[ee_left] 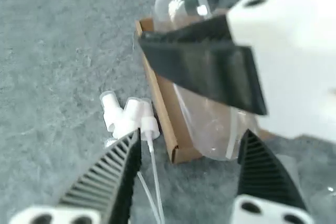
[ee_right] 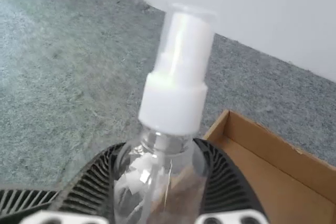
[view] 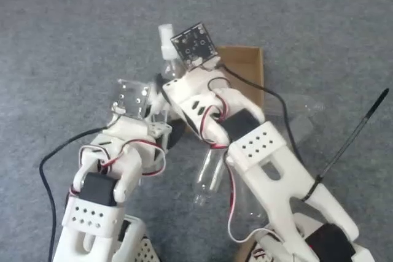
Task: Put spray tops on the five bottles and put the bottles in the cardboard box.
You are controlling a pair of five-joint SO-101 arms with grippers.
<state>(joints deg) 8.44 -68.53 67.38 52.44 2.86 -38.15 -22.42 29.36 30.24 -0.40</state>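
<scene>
Right gripper [ee_right: 157, 184] holding a capped bottle [ee_right: 157, 182] near the cardboard box [ee_right: 273, 153]; left gripper [ee_left: 191, 140] empty beside it.
The right gripper's ribbed black jaws pinch the clear bottle just below its neck, and the white spray top [ee_right: 176, 82] sits seated on the bottle, projecting beyond the jaws. The bottle hangs close by the box's rim; whether it is over the box's inside or just beside it cannot be told. The left gripper's jaws are spread wide, with nothing between them. Loose spray tops [ee_left: 128, 116] lie on the grey carpet [view: 73, 53] just beside the box wall. A second bottle [view: 209, 173] lies on the carpet between the two arms.
</scene>
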